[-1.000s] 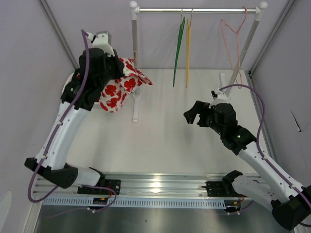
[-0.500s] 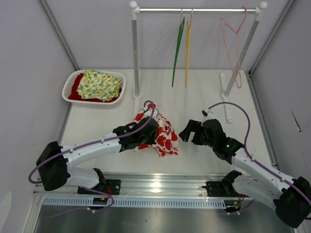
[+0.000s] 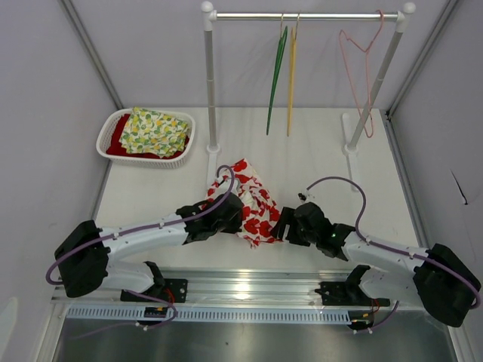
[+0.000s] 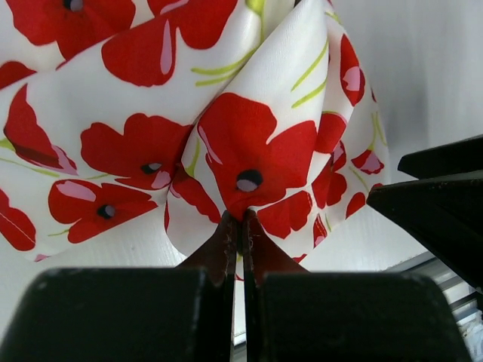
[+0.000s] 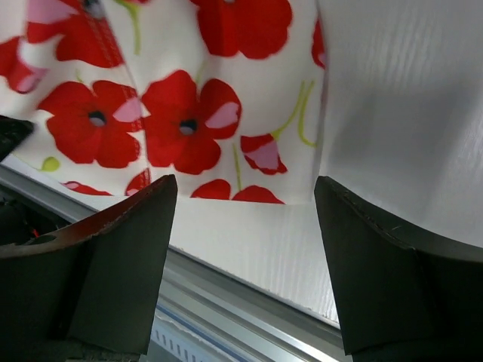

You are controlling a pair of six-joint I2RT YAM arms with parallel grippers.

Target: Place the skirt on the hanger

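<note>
The skirt (image 3: 253,202), white with red poppies, lies bunched on the table's near middle. My left gripper (image 3: 235,217) is shut on a fold of the skirt (image 4: 226,136), as the left wrist view shows. My right gripper (image 3: 281,226) is open and empty just right of the skirt, with its near corner (image 5: 189,105) in front of the fingers. Three hangers hang on the rail at the back: a green hanger (image 3: 276,72), a yellow hanger (image 3: 291,72) and a pink wire hanger (image 3: 361,60).
A white basket (image 3: 112,126) with folded yellow-patterned and red cloth sits at the back left. The rack's left post (image 3: 210,83) and right post (image 3: 373,87) stand on the table. A metal rail (image 3: 249,286) runs along the near edge.
My left arm swung the skirt from high near the basket down to the table's near middle. My right gripper came down and left, close to the skirt.
</note>
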